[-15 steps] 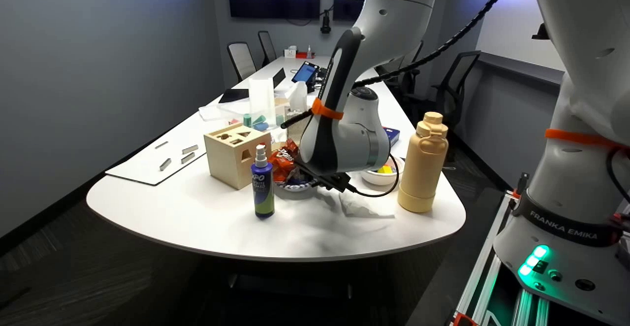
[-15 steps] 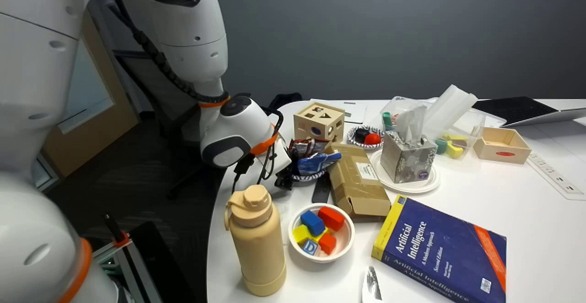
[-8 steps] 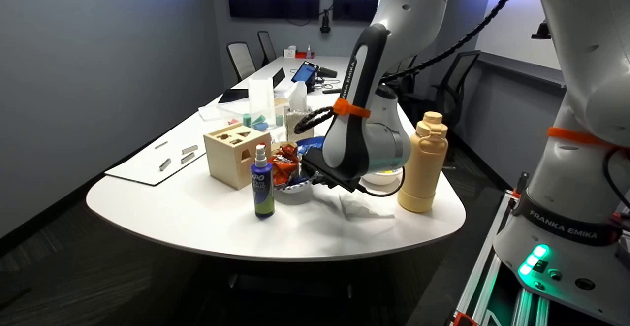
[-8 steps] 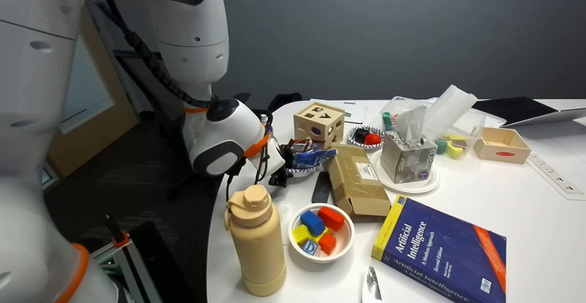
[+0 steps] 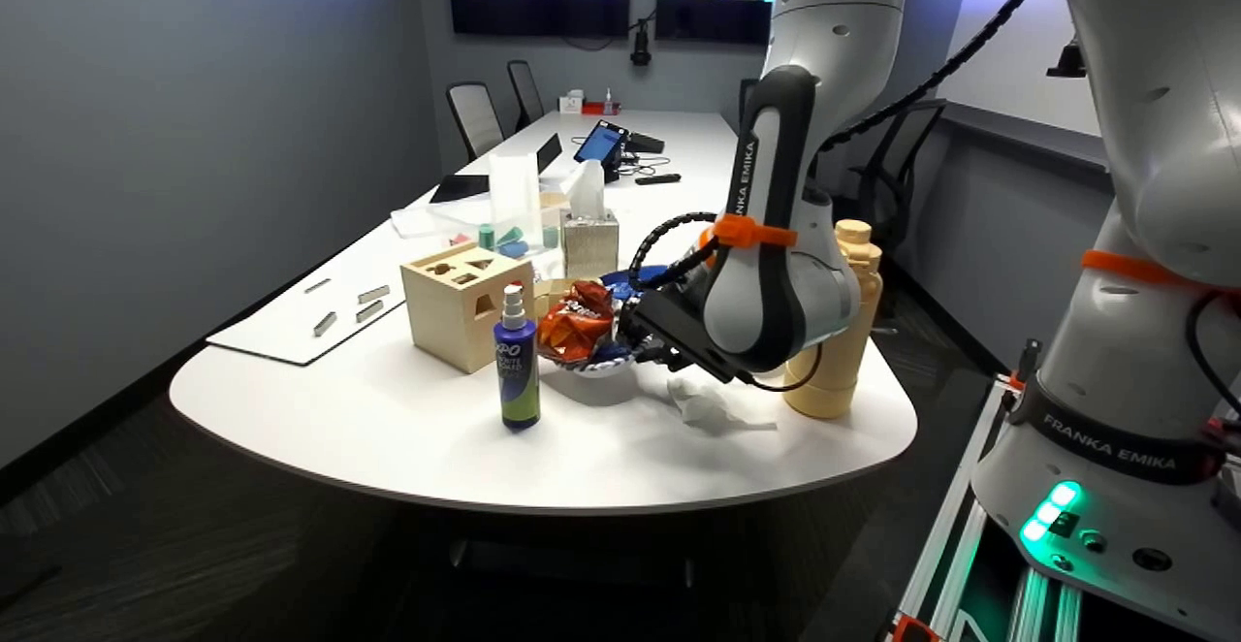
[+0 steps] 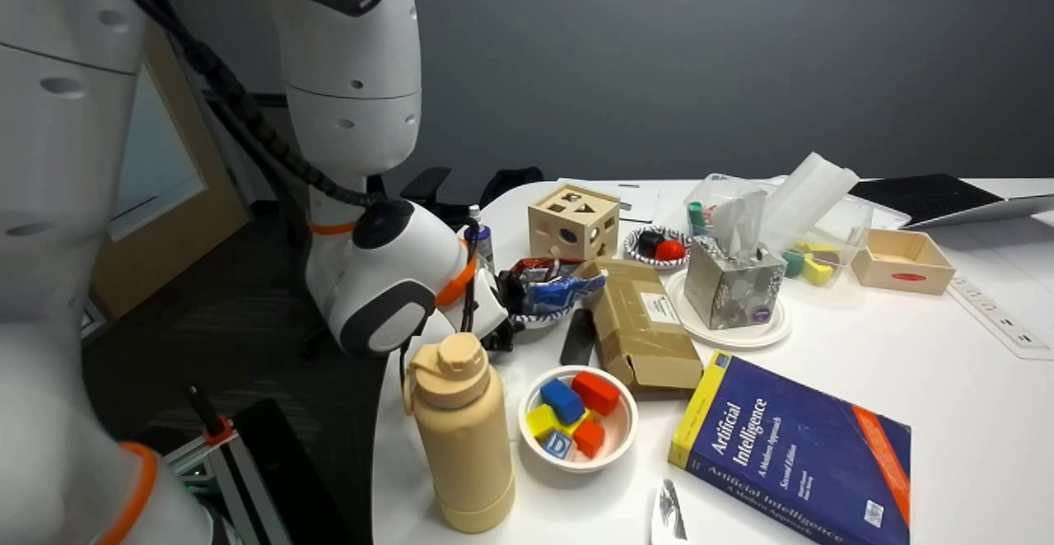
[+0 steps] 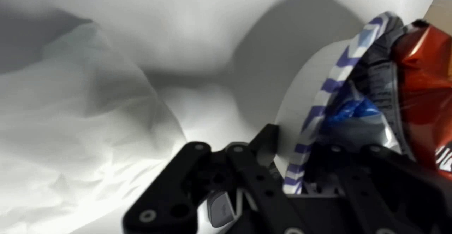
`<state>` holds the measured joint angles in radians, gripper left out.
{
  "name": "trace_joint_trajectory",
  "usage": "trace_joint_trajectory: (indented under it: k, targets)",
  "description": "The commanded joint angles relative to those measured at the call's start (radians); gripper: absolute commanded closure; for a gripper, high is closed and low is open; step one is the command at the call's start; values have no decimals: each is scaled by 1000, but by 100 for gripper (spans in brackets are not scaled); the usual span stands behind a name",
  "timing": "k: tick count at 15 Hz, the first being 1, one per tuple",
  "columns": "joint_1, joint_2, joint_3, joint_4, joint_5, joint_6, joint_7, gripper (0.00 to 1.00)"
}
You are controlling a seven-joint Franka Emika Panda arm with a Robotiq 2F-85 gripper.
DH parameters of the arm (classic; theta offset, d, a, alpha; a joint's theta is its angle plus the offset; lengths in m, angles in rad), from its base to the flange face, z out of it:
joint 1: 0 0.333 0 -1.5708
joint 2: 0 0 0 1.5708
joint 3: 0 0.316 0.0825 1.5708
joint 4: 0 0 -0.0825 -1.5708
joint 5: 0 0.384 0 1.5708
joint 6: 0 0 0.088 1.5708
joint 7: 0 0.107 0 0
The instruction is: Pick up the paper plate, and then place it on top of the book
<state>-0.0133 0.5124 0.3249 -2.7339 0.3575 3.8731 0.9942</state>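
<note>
The paper plate (image 5: 605, 368) has a blue-and-white patterned rim and carries snack bags, orange (image 5: 577, 320) and blue (image 6: 560, 293). My gripper (image 6: 510, 313) is at the plate's side nearest the robot. In the wrist view, the gripper (image 7: 295, 152) has the plate's rim (image 7: 330, 85) between its close-set fingers, one outside and one inside, and appears shut on it. The plate looks tilted, with its shadow beside it; I cannot tell whether it is off the table. The blue book (image 6: 790, 438) with yellow spine edge lies flat in an exterior view.
A tan bottle (image 6: 465, 438) and a white bowl (image 6: 617, 434) of blocks stand near the gripper. A cardboard box (image 6: 638, 306) and dark remote (image 6: 579, 339) lie between plate and book. A tissue box (image 6: 725, 298), wooden block (image 6: 545, 236), spray bottle (image 5: 519, 380) and crumpled white tissue (image 5: 708, 407) stand around.
The arm has moved back toward the robot, now partly covering the tan bottle in an exterior view. The plate with its bags has shifted slightly the same way. The white tissue has changed shape.
</note>
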Motion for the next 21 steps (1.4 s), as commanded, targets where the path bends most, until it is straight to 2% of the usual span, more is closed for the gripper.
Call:
trace_joint_trajectory:
  k: [1, 3, 4, 6, 8, 12, 16, 21]
  targets:
    - [-49, -25, 17, -10, -51, 49, 21, 97]
    - [-57, -51, 23, -10, -52, 39, 16, 97]
    - [-25, -112, -13, -58, -85, 26, 59, 97]
    - [-3, -116, -30, -9, -77, -10, 30, 97]
    - [1, -185, -36, -32, -78, -47, 28, 97]
    - [29, -300, -71, -6, -56, -183, -18, 97]
    - [52, -410, -137, 35, -22, -349, -95, 97]
    - [29, -485, -217, 81, 21, -472, -191, 97]
